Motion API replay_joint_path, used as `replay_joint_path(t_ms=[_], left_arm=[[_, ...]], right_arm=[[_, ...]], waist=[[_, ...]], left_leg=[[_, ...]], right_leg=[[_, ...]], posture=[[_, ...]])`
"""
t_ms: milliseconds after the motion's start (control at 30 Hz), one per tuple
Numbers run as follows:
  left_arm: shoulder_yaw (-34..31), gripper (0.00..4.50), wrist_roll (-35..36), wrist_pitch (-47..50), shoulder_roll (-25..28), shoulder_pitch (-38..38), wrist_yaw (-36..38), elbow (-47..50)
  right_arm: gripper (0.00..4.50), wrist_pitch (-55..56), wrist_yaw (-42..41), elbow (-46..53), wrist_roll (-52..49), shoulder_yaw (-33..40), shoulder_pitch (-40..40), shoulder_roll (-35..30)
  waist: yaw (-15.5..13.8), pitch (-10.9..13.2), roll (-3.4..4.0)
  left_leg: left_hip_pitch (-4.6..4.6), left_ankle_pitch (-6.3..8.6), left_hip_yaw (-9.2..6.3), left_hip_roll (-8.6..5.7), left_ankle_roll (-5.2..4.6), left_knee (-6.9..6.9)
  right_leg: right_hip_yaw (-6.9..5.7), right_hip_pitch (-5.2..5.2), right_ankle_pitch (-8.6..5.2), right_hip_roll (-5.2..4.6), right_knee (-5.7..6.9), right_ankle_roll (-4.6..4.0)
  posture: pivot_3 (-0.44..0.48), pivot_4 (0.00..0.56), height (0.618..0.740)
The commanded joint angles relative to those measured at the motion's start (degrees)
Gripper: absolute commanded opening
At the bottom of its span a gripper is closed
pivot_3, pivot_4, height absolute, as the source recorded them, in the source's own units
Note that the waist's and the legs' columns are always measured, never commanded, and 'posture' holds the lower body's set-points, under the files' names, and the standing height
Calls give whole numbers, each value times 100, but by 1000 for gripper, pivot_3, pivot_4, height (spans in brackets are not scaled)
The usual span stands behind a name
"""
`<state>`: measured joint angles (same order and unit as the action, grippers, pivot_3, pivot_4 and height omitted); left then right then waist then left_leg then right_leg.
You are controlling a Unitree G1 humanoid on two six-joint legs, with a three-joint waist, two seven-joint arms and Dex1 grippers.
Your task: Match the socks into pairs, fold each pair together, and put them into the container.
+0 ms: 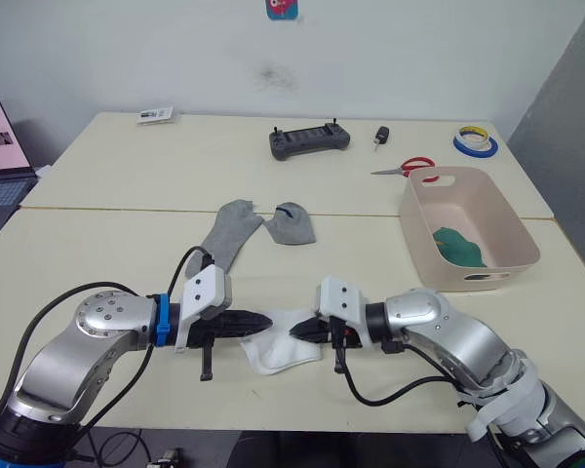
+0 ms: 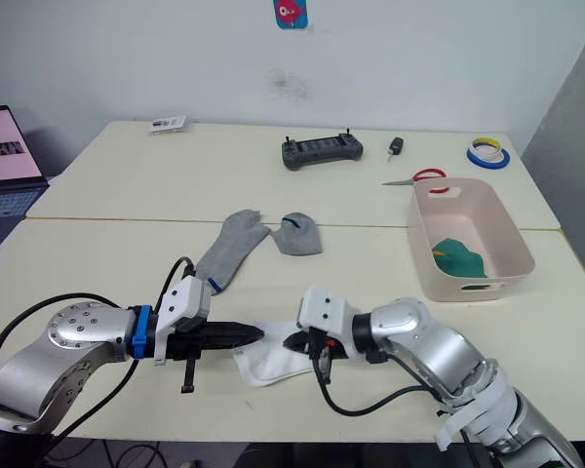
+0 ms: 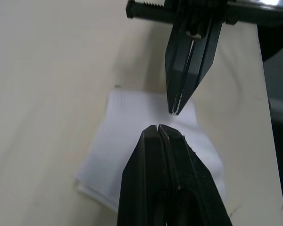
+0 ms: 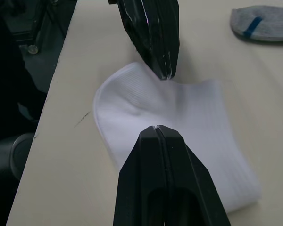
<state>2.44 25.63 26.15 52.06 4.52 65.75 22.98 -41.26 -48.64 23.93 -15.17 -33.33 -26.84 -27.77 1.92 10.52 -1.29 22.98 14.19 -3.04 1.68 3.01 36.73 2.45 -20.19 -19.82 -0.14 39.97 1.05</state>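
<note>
Both closed, gripping nothing — left hand (image 1: 265, 321) and right hand (image 1: 294, 331) tip to tip over white socks (image 1: 281, 349), partly hidden; layers unclear.

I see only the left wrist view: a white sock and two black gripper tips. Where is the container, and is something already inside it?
Observer: The pink container stands on the table to the robot's right, apart from the white sock. Something green, apparently the green socks, lies inside it.
Operator: And the grey socks, where are they?
Observer: Both lie on the table beyond the white sock. One grey sock is stretched out long, and the other grey sock is bunched up short close beside it.
</note>
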Motion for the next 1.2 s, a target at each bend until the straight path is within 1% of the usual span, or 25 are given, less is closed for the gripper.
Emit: replay_joint_path(t_ms=[33, 167, 267, 333, 433, 567, 633, 700, 733, 767, 833, 1000, 1100, 1200], left_arm=[[150, 0, -345, -340, 4, -82, 26, -316], [390, 0, -977, -1018, 31, -191, -2, -951], [369, 0, -1069, -1225, -29, -215, -33, -1080], [238, 0, -942, -1203, -61, -221, -56, -981], [-49, 0, -553, -911, -92, -219, -104, -613], [-361, 0, 53, -244, -60, -184, -183, -36], [-369, 0, 113, -50, -122, -164, -316, 11], [-286, 0, 77, 85, -223, -210, -415, -214], [-263, 0, 75, 143, -250, -239, -434, -297], [-185, 0, -61, 44, -248, -302, -406, -478], [-7, 0, -367, -233, -190, -410, -290, -751], [145, 0, -528, -321, -369, -355, -387, -1082], [228, 0, -666, -458, -374, -390, -387, -1187], [234, 0, -724, -556, -352, -502, -397, -1181]], right_arm=[[10, 161, -72, -119, 226, -167, -32, -29], [10, 259, -210, -233, 437, -215, 50, -350], [10, 386, -289, -179, 515, -117, 161, -569], [10, 321, -371, 20, 357, 105, 239, -671], [10, 89, -434, 402, -62, 568, 372, -717], [10, -263, -402, 691, -408, 993, 589, -860], [10, -689, -161, 795, -595, 1300, 734, -833], [10, -1471, -5, 800, -985, 1592, 690, -705], [406, -1754, 48, 796, -1146, 1690, 647, -639], [592, -2046, 127, 755, -1341, 1842, 572, -490], [1210, -2648, 390, 609, -1575, 2076, 375, -209], [2992, -3590, 840, 352, -1792, 2266, 46, 135], [4024, -3862, 1035, 259, -1823, 2209, -41, 286], [4024, -4062, 1309, 79, -1788, 2026, -75, 544]], waist=[[-6, 1, 0], [-20, 1, 0], [-27, 0, 0], [-26, 0, 0], [-28, 1, -1], [-21, 2, -2], [-21, 2, -2], [-21, 2, -1], [-22, 2, -1], [-18, 2, -2], [16, 3, 1], [-24, 3, 1], [-28, 3, 2], [-20, 0, 5]], left_leg=[[1, 0, 0, 0, 0, 0], [2, 0, 0, -3, 0, 2], [1, 0, -1, -3, 0, 4], [0, 0, -1, -2, 0, 3], [2, 0, -4, -2, 0, 4], [5, 0, -6, 1, 0, 4], [4, 0, -6, 0, 0, 3], [3, 0, -3, -1, 0, 3], [1, 0, -2, -1, 0, 3], [1, 0, -3, -1, 0, 4], [-1, 0, -2, 2, -1, 1], [0, 0, -5, 0, -1, -5], [0, 0, -2, -5, -1, -3], [-2, 0, 1, -5, -1, -4]], right_leg=[[-1, -2, 0, 0, 0, 0], [-3, 0, 0, -2, 0, 0], [-5, 2, 0, -5, -3, 0], [-3, 3, 0, -5, -1, 0], [-6, 4, 0, -5, -1, 0], [-8, 3, 0, -3, 0, 1], [-7, 5, 0, -3, 0, 1], [-4, 6, 0, -4, 0, 1], [-2, 7, 0, -3, 1, 0], [-4, 6, 0, -3, 1, 0], [-1, 4, 0, 0, 1, 0], [-2, 0, 0, 0, 0, -1], [-2, 3, 0, -6, 0, -1], [0, 3, 0, -7, 0, 0]], posture=[[0, 150, 737], [0, 150, 737], [0, 150, 737], [0, 150, 737], [0, 150, 737], [0, 150, 737], [0, 150, 737], [0, 150, 737], [0, 150, 737], [0, 150, 737], [0, 150, 737], [0, 150, 737], [0, 150, 737], [0, 150, 737]])
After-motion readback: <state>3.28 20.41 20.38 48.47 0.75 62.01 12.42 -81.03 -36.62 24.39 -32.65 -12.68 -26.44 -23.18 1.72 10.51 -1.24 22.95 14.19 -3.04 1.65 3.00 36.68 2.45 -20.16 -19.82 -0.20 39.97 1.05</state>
